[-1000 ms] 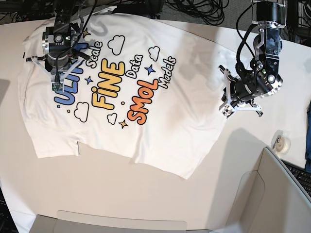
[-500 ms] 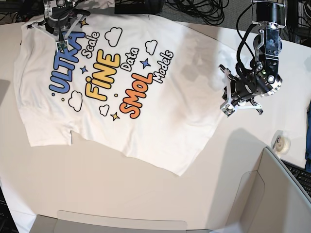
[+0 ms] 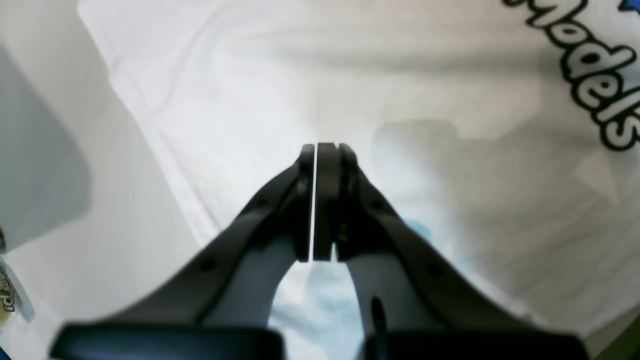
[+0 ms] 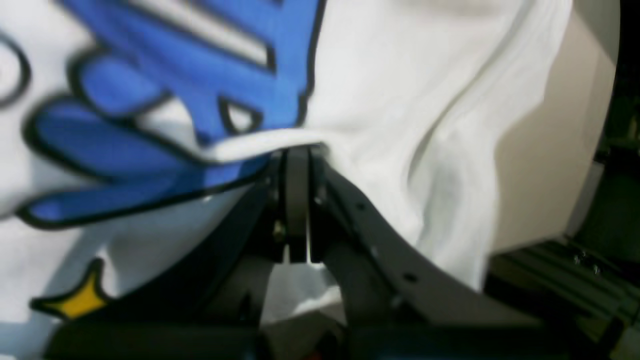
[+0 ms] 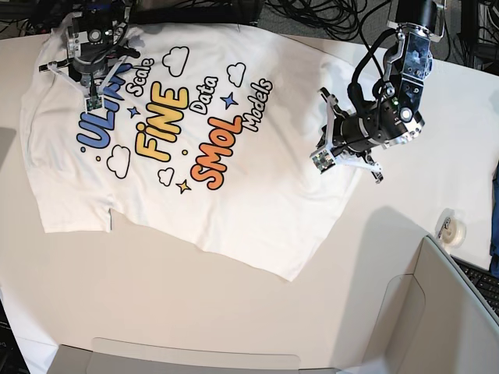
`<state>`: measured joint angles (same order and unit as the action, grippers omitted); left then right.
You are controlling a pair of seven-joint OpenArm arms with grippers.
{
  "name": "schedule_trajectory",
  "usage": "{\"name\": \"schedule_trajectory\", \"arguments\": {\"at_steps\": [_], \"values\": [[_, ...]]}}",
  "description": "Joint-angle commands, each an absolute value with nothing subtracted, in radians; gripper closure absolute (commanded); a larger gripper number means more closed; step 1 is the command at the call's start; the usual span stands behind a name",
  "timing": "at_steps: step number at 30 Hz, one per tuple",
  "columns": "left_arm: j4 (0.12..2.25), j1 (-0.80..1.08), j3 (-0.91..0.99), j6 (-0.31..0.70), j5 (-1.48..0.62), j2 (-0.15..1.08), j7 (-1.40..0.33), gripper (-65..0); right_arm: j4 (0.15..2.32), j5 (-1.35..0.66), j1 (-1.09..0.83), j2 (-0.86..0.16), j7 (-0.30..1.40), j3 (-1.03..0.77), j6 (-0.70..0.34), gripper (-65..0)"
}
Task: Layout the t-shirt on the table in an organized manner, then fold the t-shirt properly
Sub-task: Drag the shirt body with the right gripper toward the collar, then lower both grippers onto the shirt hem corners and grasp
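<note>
The t-shirt (image 5: 195, 148) lies spread print-up across the table (image 5: 156, 304), filling its centre and ten o'clock side. At three o'clock the left gripper (image 3: 320, 200) hovers over the shirt's plain edge, jaws pressed together on nothing. At eleven o'clock the right gripper (image 4: 297, 200) pinches a fold of cloth by the blue lettering.

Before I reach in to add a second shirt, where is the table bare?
The table is bare along the near side, between the t-shirt hem and the grey panel. A smaller patch lies right of the left gripper, toward the tape roll. It is crowded at the far left, where the right gripper grips the shirt.
</note>
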<state>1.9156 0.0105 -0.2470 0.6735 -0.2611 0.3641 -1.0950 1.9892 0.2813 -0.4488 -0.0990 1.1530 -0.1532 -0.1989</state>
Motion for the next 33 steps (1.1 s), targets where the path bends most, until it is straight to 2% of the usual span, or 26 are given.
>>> {"name": "schedule_trajectory", "arguments": {"at_steps": [1,13,18,26,33], "values": [[1.933,-0.002,-0.239,0.670,-0.265,0.377,-1.078,0.0,2.017,0.268,-0.447,-0.097,1.155,-0.157,-0.209,0.0],[1.933,-0.012,-0.240,0.670,-0.263,0.398,-1.078,0.0,2.057,0.265,-0.513,-0.088,1.170,-0.079,-0.209,0.0],[1.933,-0.027,-0.243,0.670,-0.263,0.398,-1.078,0.0,2.058,0.265,-0.506,-0.064,1.104,-0.081,-0.208,0.0],[1.931,-0.047,-0.243,0.670,-0.263,0.392,-1.070,0.0,2.057,0.265,-0.328,0.027,1.079,-0.073,-0.208,0.0],[1.929,-0.048,-0.239,0.665,-0.263,0.392,-1.070,0.0,2.057,0.265,-0.194,0.033,1.079,-0.079,-0.208,0.0]]}}
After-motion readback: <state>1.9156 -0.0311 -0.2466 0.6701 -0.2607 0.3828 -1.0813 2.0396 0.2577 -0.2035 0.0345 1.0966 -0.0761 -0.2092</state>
